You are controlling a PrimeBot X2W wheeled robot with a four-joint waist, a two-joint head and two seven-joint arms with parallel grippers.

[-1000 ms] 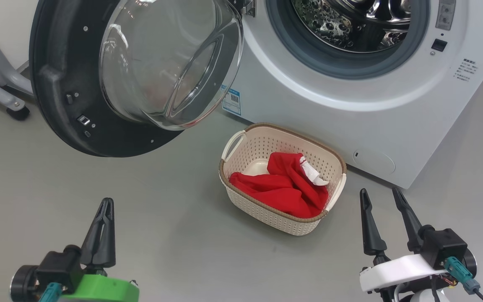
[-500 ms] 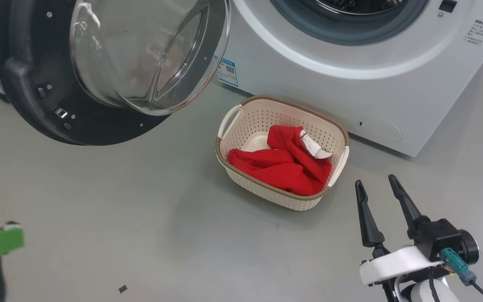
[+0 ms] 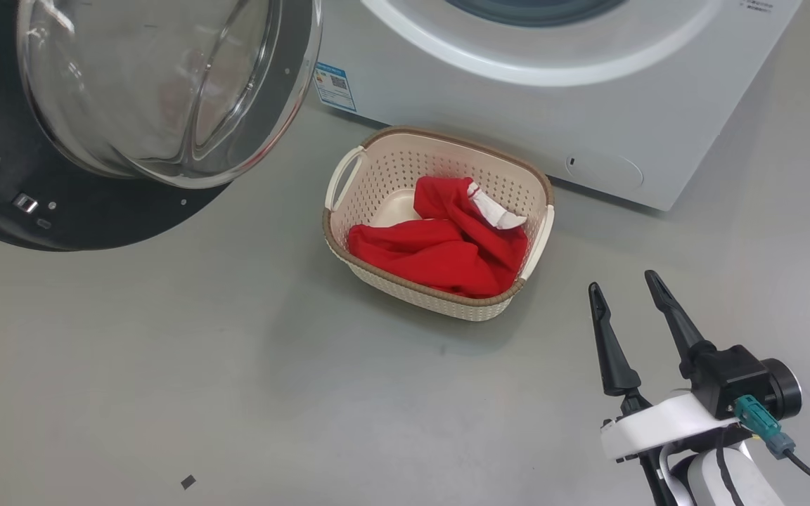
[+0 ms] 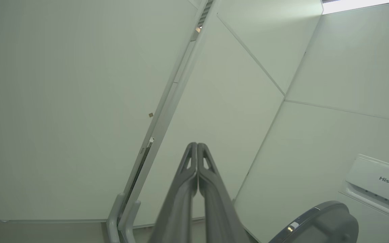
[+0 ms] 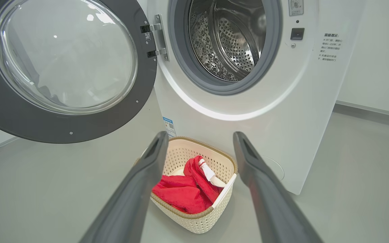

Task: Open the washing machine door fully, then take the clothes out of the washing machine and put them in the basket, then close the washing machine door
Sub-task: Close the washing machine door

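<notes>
The washing machine door [image 3: 95, 133] [image 5: 62, 67] stands swung wide open to the left of the white washing machine [image 3: 531, 84] [image 5: 248, 101]. Its steel drum [image 5: 228, 37] looks bare inside. Red clothes [image 3: 447, 242] [image 5: 187, 189] with a white tag lie in the cream basket [image 3: 349, 176] [image 5: 194, 222] on the floor just in front of the machine. My right gripper [image 3: 621, 288] [image 5: 199, 138] hovers open and empty to the lower right of the basket. My left gripper [image 4: 197, 145] is shut on nothing, pointing up at pale wall panels, with the door's rim [image 4: 319, 222] low at the right.
Grey floor [image 3: 236, 386] spreads wide in front of the basket, with a small dark speck [image 3: 188, 482] on it. A grey metal post [image 4: 123, 216] stands near the left gripper. A white wall with a grey skirting [image 5: 373, 114] runs to the right of the machine.
The head camera has tilted down and swung, so the machine slid up and the basket shifted left in the picture. The left gripper has left the head view. The right gripper stays open.
</notes>
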